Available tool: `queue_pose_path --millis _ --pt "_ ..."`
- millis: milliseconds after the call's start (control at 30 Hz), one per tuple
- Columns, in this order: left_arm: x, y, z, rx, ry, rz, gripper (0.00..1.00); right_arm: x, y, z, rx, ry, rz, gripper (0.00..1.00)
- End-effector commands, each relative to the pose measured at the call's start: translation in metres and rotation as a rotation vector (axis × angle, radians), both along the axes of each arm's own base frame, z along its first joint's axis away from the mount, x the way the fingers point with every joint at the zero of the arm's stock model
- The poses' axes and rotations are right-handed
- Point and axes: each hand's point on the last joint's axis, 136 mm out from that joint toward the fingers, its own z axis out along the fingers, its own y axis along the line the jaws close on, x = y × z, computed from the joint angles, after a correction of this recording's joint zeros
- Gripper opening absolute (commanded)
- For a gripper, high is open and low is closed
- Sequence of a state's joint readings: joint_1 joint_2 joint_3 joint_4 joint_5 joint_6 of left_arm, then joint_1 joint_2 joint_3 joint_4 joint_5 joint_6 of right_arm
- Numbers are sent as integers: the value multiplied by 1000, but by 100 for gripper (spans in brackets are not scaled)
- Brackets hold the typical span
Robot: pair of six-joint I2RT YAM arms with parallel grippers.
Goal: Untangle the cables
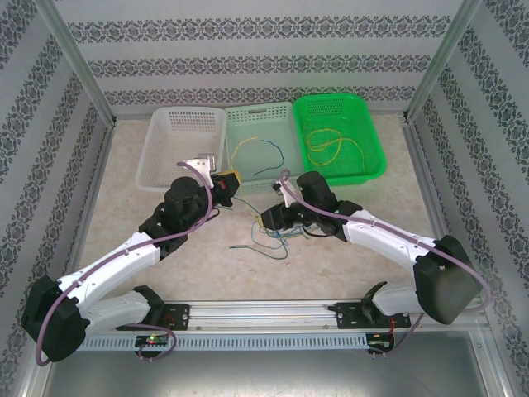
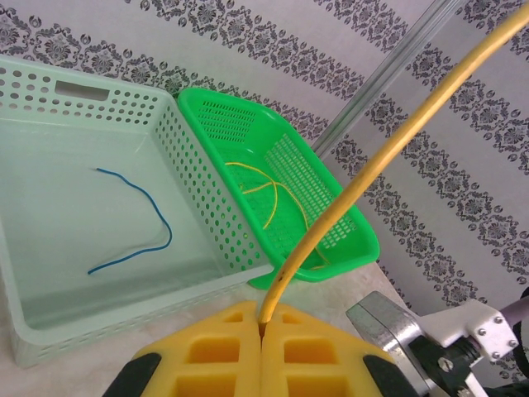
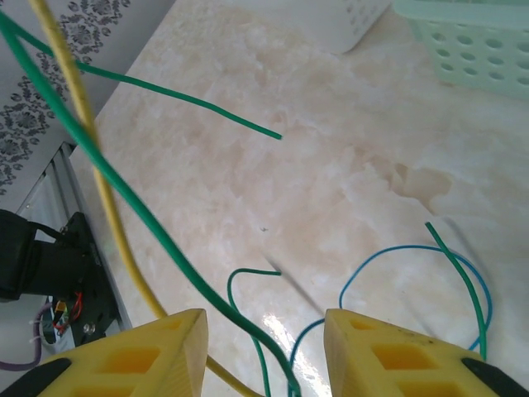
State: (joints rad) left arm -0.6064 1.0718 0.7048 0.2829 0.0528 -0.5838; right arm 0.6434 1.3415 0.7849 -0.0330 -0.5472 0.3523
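Note:
My left gripper [image 2: 263, 318] is shut partway along a yellow cable [image 2: 372, 165], which arcs up and away to the right. From above, this gripper [image 1: 225, 180] hangs at the near edge of the baskets. My right gripper [image 3: 264, 331] stands open well above the table. A green cable [image 3: 140, 207] runs slanting between its pads, untouched by either. The same yellow cable [image 3: 91, 157] passes left of them and a blue cable [image 3: 388, 252] loops on the right. The loose tangle [image 1: 269, 240] lies on the table below the right gripper [image 1: 269, 219].
Three baskets stand in a row at the back: a white one [image 1: 165, 136], a pale green one [image 1: 248, 116] holding a blue cable [image 2: 157, 223], and a bright green one [image 1: 376, 153] with yellow cables [image 2: 269, 194]. Metal posts and patterned walls close in both sides.

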Motion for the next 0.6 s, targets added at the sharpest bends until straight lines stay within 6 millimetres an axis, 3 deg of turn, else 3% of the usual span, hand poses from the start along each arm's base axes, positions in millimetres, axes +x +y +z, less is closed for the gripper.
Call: queue_pose_path --millis 0,333,567 --pt "1 0 11 -34 -12 -4 5 4 0 10 25 -31 -8 42" --pt "4 -6 16 -51 -15 -23 5 6 10 4 8 -20 22 39" --pt "3 -3 20 -56 -25 -13 5 5 19 -2 8 -3 36 24"
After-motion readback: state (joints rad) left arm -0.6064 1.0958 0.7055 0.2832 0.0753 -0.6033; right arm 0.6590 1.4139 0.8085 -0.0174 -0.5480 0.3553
